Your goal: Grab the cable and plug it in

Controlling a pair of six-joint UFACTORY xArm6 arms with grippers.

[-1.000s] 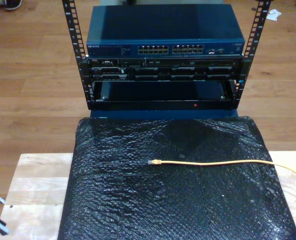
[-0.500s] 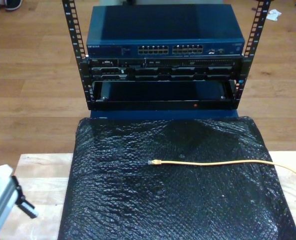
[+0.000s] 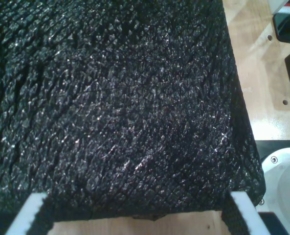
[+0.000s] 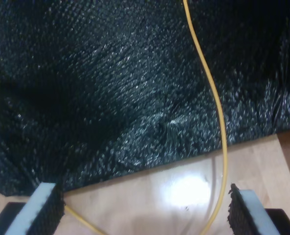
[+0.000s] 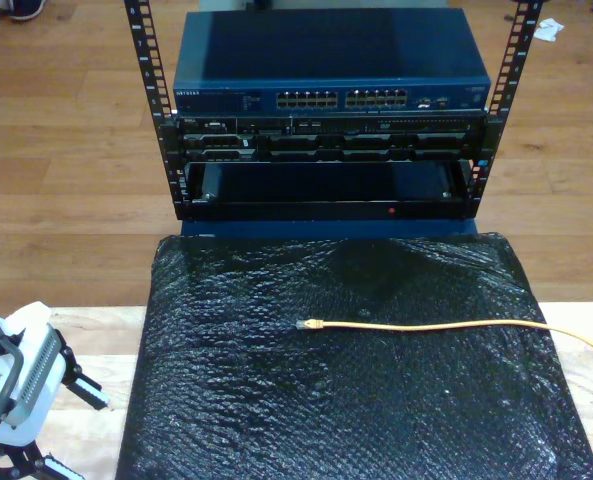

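Cable waiting, claws wide

The cable (image 5: 426,325) lies flat on the black mat (image 5: 346,400), plug (image 5: 309,324) at 12 o'clock toward the switch (image 5: 331,95); my first claw (image 3: 135,215) and my second claw (image 4: 145,208) gape empty.

Black bubble-wrap sheet (image 5: 346,400) draped over pale wooden table (image 5: 86,330); beyond, black rack (image 5: 326,190) holding blue network switch (image 5: 331,65); wood floor (image 5: 56,160).

I see a wood plank floor (image 5: 66,150) running behind a black rack (image 5: 326,110) that holds a blue switch (image 5: 326,60) above darker units. Nearer me, a pale wooden table (image 5: 86,330) carries a crinkled black mat (image 5: 346,400). Shoes (image 5: 6,10) sit at the exterior view's top left corner.
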